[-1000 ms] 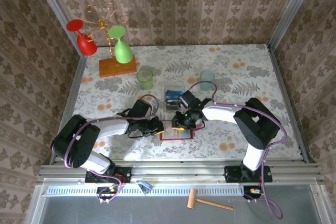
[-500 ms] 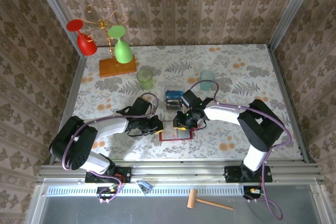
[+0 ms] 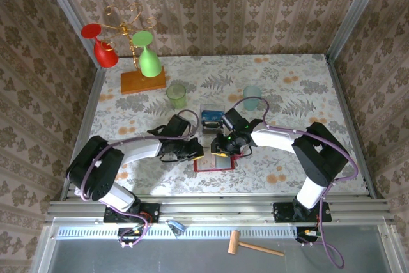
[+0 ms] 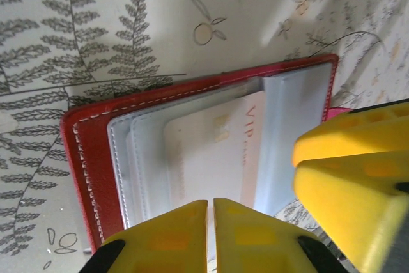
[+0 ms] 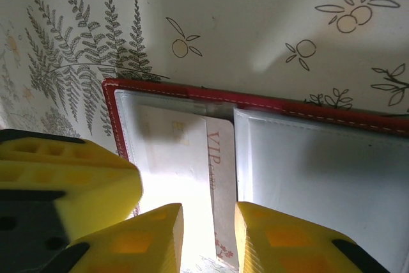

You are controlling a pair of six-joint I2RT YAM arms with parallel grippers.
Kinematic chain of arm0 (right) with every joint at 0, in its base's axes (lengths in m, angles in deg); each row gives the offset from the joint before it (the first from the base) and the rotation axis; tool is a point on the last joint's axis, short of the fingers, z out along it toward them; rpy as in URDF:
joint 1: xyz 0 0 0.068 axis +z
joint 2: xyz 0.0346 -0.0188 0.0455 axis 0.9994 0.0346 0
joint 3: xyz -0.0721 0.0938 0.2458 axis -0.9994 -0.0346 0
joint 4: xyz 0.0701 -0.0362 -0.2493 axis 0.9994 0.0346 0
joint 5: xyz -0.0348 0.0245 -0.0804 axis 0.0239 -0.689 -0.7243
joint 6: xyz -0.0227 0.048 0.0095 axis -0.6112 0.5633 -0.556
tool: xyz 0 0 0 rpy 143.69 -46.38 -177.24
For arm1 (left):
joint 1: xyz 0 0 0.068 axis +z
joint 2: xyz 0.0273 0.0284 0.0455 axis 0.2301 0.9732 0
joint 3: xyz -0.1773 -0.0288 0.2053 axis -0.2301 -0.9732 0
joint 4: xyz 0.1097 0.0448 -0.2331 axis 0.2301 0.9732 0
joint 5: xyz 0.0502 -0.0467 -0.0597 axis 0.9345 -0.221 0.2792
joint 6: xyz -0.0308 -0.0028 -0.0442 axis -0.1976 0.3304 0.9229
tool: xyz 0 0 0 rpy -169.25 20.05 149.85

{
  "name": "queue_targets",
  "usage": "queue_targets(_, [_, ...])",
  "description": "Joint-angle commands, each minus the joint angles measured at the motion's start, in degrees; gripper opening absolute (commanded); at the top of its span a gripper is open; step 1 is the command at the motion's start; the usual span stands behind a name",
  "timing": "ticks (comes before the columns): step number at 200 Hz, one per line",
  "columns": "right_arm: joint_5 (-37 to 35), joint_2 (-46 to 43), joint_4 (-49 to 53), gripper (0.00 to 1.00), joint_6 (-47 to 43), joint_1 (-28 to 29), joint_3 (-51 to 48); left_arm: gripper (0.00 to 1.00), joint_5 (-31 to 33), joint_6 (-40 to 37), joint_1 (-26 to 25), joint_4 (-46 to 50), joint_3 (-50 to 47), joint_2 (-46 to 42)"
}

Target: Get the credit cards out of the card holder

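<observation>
Sliding the pale card (image 5: pixel 172 158) out of its pocket looks like the step in hand, so keep your pull flat and along the sleeve's opening rather than upward, or the whole red card holder (image 3: pixel 215 163) may lift with it. The holder lies open on the tabletop (image 3: pixel 287 94), just ahead of the two bases, with the card tucked in its grey plastic sleeve. Your left claw (image 4: pixel 209 222) is pressed together, tips down over the holder's sleeve; use it as a hold-down. Your right claw (image 5: pixel 209 231) stands slightly spread, one finger on each side of the card's printed edge; whether the tips actually touch the card is hard to tell. Both arms fold low and inward, elbows out, wrists meeting over the holder with the claws close beside each other.
</observation>
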Motion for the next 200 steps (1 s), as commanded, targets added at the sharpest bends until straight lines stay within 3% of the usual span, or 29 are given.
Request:
queue_targets(1, [2.67,0.1,-2.6,0.27,1.45,-0.14,-1.11,0.1,0.61,-1.74,-0.39,1.79,-0.13,0.49])
queue_targets(103, [6.75,4.34,-7.48,0.27,3.25,-0.14,-1.9,0.06,3.09,-3.81,-0.41,5.05,-1.06,0.31])
queue_targets(200, [1.88,3.85,-0.9,0.27,0.52,-0.13,-0.6,0.07,3.26,-3.92,-0.38,5.42,-1.23,-0.19])
